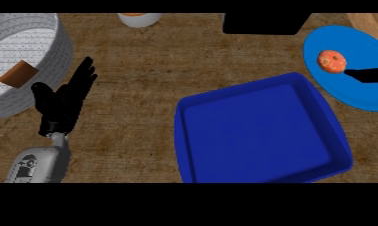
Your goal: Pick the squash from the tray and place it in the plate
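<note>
The squash (331, 61), a small orange lump, lies on the light blue plate (341, 37) at the right edge. The dark blue tray (258, 130) in the middle holds nothing. Only a black sliver of my right hand (363, 75) shows, coming in from the right edge just right of and below the squash; its straight fingers lie over the plate and do not touch the squash. My left hand (63, 101) rests open at the left, fingers up, far from the tray.
A grey-white round container (44, 35) with a brown piece (18, 74) inside stands at the far left, close to my left hand. A white cup (139, 19) and a black box (266, 22) stand along the back edge.
</note>
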